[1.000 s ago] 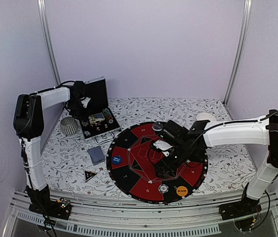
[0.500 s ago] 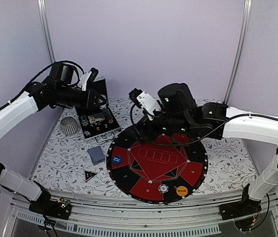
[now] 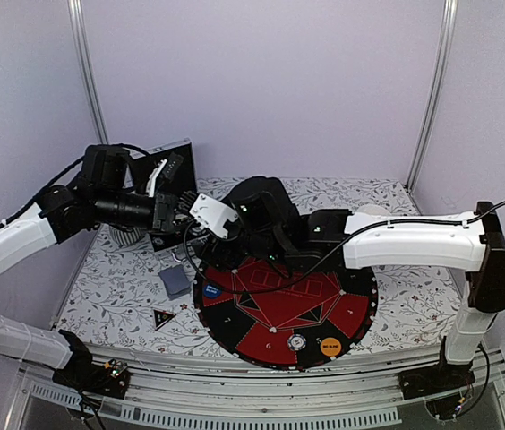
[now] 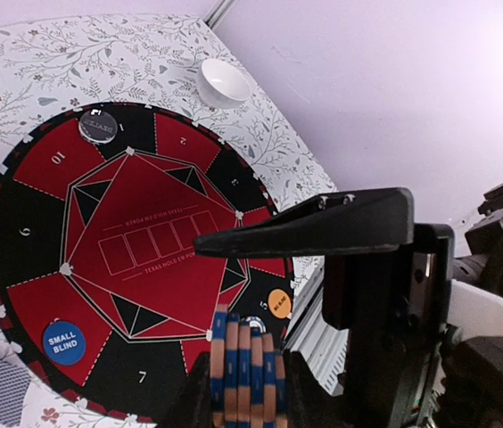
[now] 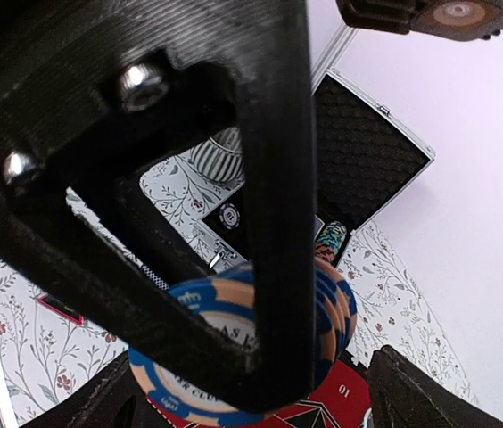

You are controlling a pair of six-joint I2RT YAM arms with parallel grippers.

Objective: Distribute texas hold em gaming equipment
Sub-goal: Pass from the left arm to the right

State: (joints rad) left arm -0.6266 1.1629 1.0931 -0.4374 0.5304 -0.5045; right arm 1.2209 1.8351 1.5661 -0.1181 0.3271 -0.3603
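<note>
My left gripper [image 3: 177,211] is shut on a stack of blue-and-orange striped poker chips [image 4: 247,366], held on edge above the mat's left rim, in front of the case. The stack also shows in the right wrist view [image 5: 332,308]. My right gripper [image 3: 201,217] is open and meets the left gripper there; its fingers [image 5: 416,392] stand wide on either side of the stack, with a left finger across the view. On the round red-and-black mat [image 3: 235,318] lie the blue button [image 3: 211,289], the orange button [image 3: 329,345] and one chip [image 3: 297,341]. The grey-blue cards [image 3: 175,280] and the black triangular marker [image 3: 163,316] lie left of the mat.
The silver-edged black case [image 3: 181,161] stands open at the back left with more chips in it [image 5: 332,236]. A ribbed silver cup [image 3: 120,235] sits beside it. A white bowl [image 4: 223,82] stands beyond the mat's far right. Both arms cross over the mat's back left.
The left gripper has come away from the case holding chips. The right arm has swung from over the mat's middle to the left and now meets the left gripper.
</note>
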